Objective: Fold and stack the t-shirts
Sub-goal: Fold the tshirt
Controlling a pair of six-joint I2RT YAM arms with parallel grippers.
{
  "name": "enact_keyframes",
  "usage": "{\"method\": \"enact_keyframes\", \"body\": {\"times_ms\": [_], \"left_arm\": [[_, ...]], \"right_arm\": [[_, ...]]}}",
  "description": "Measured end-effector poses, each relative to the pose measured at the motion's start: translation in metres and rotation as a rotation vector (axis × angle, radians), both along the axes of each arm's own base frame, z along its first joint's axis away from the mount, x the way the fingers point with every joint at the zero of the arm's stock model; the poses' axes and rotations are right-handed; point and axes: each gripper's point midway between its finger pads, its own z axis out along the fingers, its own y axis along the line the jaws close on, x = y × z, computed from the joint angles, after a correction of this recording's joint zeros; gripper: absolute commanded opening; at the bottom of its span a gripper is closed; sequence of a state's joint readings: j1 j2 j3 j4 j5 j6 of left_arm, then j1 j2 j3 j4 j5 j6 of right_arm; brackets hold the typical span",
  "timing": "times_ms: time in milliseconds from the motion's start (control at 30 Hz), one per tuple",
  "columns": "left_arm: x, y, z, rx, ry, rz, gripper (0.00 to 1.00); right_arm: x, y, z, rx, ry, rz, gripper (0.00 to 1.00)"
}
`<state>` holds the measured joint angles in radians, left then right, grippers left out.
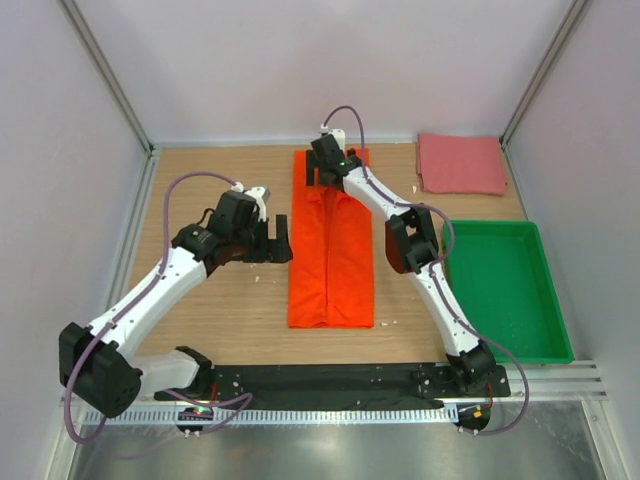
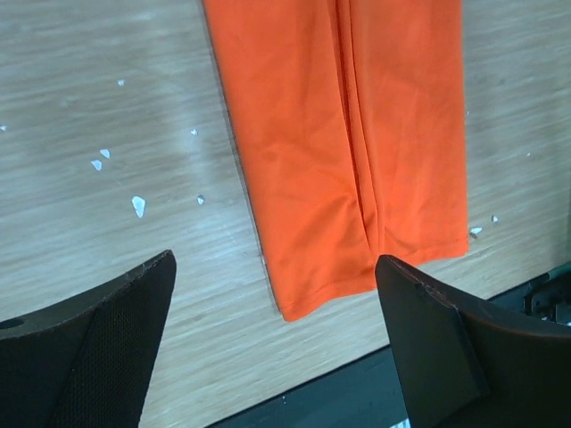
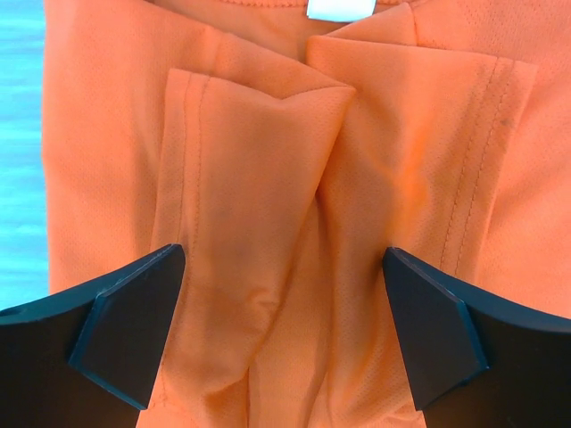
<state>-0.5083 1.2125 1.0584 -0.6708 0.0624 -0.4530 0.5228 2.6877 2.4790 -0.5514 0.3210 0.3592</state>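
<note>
Top view: orange shirt (image 1: 331, 255), a long strip running near to far on the tabletop (image 1: 230, 322); right tool (image 1: 325, 170) over its collar end, left tool (image 1: 272, 243) beside its left edge. Left wrist: tool agape, hem ahead. Right wrist: agape above folded sleeves

green tray (image 1: 503, 288) rests on wooden table (image 1: 225, 318).

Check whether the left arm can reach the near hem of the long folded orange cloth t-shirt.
Probably yes. The left gripper hangs open beside the left edge of the orange t-shirt, and only wooden table lies between it and the near hem; the right arm is at the collar end.
</note>
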Motion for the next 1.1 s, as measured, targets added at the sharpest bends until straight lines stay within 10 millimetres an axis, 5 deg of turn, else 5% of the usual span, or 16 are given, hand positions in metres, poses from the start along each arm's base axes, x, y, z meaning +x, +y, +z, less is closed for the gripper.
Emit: {"method": "enact_keyframes", "body": {"times_ms": [133, 267, 500, 567, 667, 867, 933, 1100], "left_arm": [[-0.009, -0.003, -0.012, -0.015, 0.050, -0.012, 0.86], [-0.017, -0.005, -0.024, -0.029, 0.098, -0.014, 0.72], [-0.054, -0.009, -0.066, -0.088, 0.287, -0.004, 0.62], [-0.066, -0.012, -0.077, -0.120, 0.346, 0.006, 0.60], [-0.083, -0.013, -0.093, -0.149, 0.428, 0.025, 0.60], [-0.104, -0.014, -0.114, -0.179, 0.541, 0.048, 0.56], [-0.109, -0.015, -0.120, -0.192, 0.570, 0.060, 0.55], [-0.120, -0.014, -0.132, -0.208, 0.622, 0.099, 0.49]], "right_arm": [[-0.008, 0.006, 0.005, -0.038, -0.004, 0.025, 1.00], [-0.033, -0.007, 0.036, -0.059, 0.039, 0.035, 1.00], [-0.124, -0.037, 0.173, 0.351, 0.071, 0.149, 1.00], [-0.158, -0.055, 0.194, 0.467, 0.081, 0.174, 0.97], [-0.216, -0.073, 0.173, 0.542, 0.146, 0.202, 0.87], [-0.357, -0.076, 0.070, 0.614, 0.500, 0.235, 0.59], [-0.394, -0.088, 0.048, 0.646, 0.570, 0.193, 0.57], [-0.428, -0.095, 0.034, 0.748, 0.569, 0.147, 0.53]]}}
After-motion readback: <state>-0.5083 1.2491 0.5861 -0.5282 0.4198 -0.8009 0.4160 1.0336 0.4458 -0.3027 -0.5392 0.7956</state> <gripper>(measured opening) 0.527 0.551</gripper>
